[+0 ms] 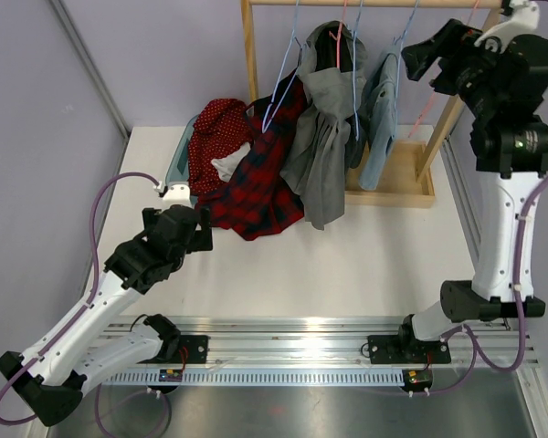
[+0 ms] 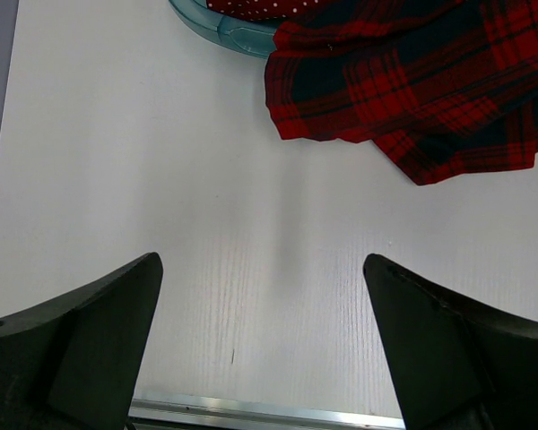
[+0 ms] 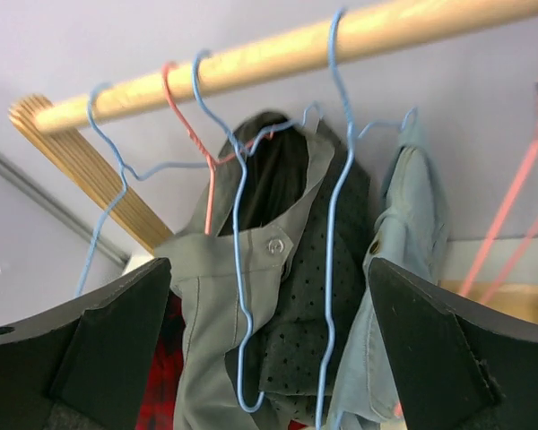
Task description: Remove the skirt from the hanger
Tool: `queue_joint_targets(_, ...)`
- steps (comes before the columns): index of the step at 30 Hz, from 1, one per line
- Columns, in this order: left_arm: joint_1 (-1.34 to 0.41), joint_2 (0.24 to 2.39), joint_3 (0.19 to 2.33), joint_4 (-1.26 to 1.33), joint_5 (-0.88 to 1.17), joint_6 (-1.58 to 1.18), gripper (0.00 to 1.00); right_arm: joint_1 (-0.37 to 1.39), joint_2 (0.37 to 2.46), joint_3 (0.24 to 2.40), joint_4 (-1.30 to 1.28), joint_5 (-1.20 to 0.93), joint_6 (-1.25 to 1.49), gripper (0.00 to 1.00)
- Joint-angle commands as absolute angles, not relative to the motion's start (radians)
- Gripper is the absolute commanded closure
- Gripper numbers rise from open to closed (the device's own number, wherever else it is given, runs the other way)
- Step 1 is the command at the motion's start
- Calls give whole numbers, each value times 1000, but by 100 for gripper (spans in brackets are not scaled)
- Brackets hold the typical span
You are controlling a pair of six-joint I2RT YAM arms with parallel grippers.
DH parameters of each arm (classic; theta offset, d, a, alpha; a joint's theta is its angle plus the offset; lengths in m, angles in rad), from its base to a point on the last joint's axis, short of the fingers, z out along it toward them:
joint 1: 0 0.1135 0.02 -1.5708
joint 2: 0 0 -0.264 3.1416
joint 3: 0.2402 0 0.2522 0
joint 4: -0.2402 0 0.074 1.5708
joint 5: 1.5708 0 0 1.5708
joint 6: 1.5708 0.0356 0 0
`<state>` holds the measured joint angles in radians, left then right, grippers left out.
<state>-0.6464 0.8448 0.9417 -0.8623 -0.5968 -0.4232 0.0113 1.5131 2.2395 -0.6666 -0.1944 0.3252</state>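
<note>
A grey skirt (image 1: 321,146) with a buttoned waistband (image 3: 215,269) hangs from a wire hanger on the wooden rod (image 3: 296,45), over a dark dotted garment (image 3: 341,269). Blue wire hangers (image 3: 242,269) and a pink hanger (image 3: 190,134) hang in front of it. My right gripper (image 1: 418,57) is raised beside the rack, open and empty, its jaws (image 3: 269,265) pointing at the skirt's waistband without touching it. My left gripper (image 1: 199,228) is open and empty well above the white table (image 2: 260,260), just short of a red plaid garment (image 2: 412,81).
A denim garment (image 1: 381,100) hangs right of the skirt (image 3: 412,224). The plaid garment (image 1: 260,178) spills from a teal basket (image 2: 224,27) holding a red polka-dot cloth (image 1: 217,137). The rack's wooden base (image 1: 397,187) and slanted post (image 1: 443,119) stand at the back right.
</note>
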Motion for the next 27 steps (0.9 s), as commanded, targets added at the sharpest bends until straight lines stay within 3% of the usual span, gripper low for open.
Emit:
queue_joint_targets(1, -653, 838, 940, -818, -586, -426, 1, 58, 1615, 2270, -750, -180, 273, 2)
queue_joint_targets(7, -657, 838, 940, -818, -586, -426, 1, 103, 1726, 2319, -815, -132, 255, 3)
queue_joint_targets(9, -657, 838, 940, -818, -586, -426, 1, 104, 1729, 2303, -799, -124, 255, 10)
queue_joint_targets(10, -658, 839, 940, -818, -586, -426, 1, 106, 1724, 2280, -790, -120, 255, 19)
queue_joint_targets(11, -658, 839, 940, -819, -587, -426, 1, 106, 1717, 2266, -773, -115, 253, 36)
queue_joint_targets(14, -660, 842, 940, -818, -588, -426, 1, 106, 1706, 2234, -759, -101, 245, 56)
queue_joint_targets(15, -661, 844, 940, -819, -588, -426, 1, 106, 1706, 2227, -761, -100, 245, 73)
queue_joint_targets(18, -661, 847, 940, -821, -591, -428, 1, 106, 1700, 2212, -759, -91, 241, 99)
queue_joint_targets(27, -672, 815, 951, -824, -618, -425, 1, 106, 1700, 2393, -818, -104, 219, 100)
